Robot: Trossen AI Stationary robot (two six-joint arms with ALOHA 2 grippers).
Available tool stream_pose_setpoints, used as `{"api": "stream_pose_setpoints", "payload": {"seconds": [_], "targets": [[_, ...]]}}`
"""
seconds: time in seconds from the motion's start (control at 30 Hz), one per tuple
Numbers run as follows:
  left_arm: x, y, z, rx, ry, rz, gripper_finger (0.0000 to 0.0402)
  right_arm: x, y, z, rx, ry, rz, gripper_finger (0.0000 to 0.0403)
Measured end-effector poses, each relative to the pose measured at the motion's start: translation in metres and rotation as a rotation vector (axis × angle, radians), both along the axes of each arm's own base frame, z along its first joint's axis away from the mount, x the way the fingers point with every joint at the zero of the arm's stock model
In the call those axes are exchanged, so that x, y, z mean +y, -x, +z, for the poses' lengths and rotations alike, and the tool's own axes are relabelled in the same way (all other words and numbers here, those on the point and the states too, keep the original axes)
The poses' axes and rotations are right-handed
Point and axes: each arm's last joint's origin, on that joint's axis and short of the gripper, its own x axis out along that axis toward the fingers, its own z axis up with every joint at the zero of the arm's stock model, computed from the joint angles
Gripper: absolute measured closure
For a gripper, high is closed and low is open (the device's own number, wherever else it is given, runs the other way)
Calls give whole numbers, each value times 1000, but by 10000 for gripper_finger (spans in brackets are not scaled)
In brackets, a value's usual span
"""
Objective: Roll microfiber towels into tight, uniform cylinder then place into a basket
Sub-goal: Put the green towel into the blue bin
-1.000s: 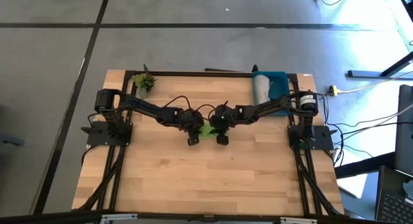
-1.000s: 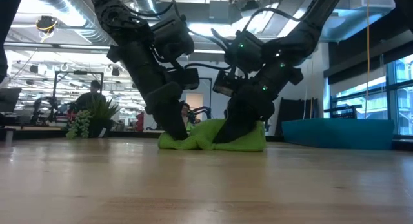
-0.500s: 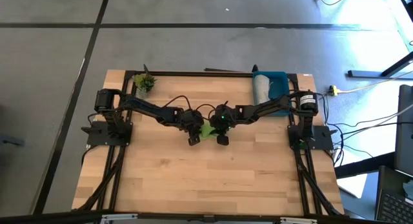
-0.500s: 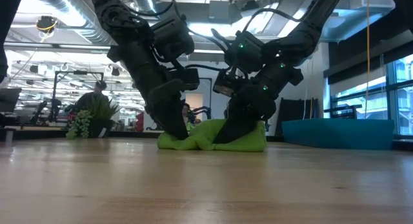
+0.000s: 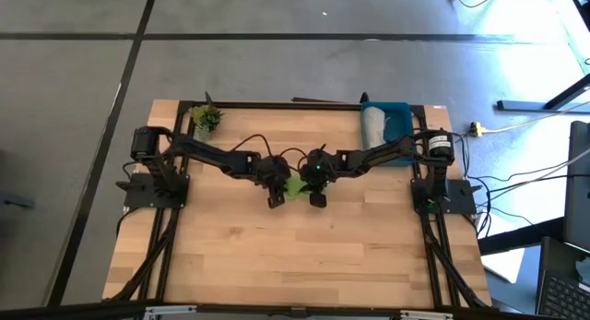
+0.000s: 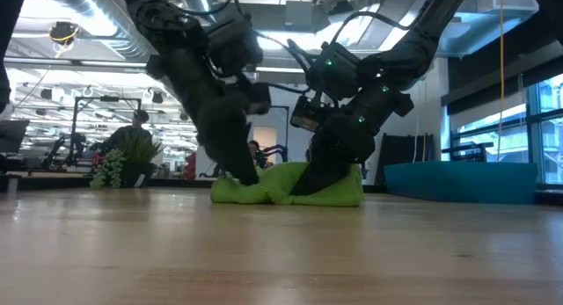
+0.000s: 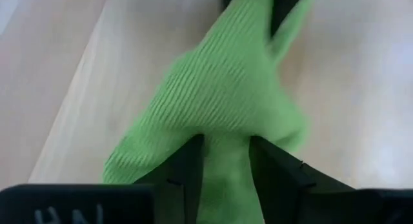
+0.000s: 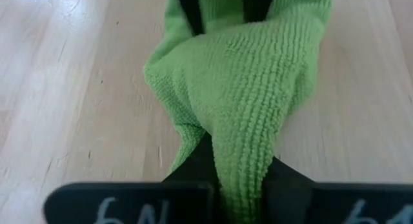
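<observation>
We see the bright green microfiber towel (image 5: pixel 296 187) bunched into a lumpy roll at the middle of the wooden counter (image 5: pixel 295 255), lying flat on it between the two arms. The left gripper (image 7: pixel 222 161) is over the towel's left end, its dark fingers (image 7: pixel 188 166) part open around a fold of green cloth. The right gripper (image 8: pixel 242 166) holds the right end, its fingers (image 8: pixel 197 161) closed on a ridge of the fabric that runs up between them. In the low view both grippers point down at the towel (image 6: pixel 290 186) from above, leaning toward each other. The light grey rolled towel (image 5: pixel 374 126) lies inside the blue rectangular plastic basket (image 5: pixel 398 120) at the far right corner of the counter, well apart from the green one. A small potted green plant (image 5: pixel 206 118) stands at the far left.
</observation>
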Motion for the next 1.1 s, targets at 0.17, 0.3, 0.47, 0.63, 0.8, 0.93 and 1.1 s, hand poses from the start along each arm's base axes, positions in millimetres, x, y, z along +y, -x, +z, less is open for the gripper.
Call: {"api": "stream_pose_setpoints", "payload": {"seconds": [0.17,0.3,0.47,0.63,0.8,0.93,1.1], "targets": [[-2,9,27,-30,20,-20,286,-3,1,1,3,-30,-17,379],[-3,23,58,-37,-4,-28,285,-10,4,5,14,-80,-43,379],[-5,48,99,-90,-109,35,287,-17,17,26,62,-81,-105,379],[-12,70,128,-177,-197,78,285,-20,34,67,62,45,-200,379],[-20,81,143,-236,-218,71,287,-19,56,111,6,112,-291,379],[-25,84,147,-254,-232,67,285,-18,77,144,-54,154,-391,379],[-29,84,146,-253,-233,52,287,-17,108,171,-72,214,-614,379]]}}
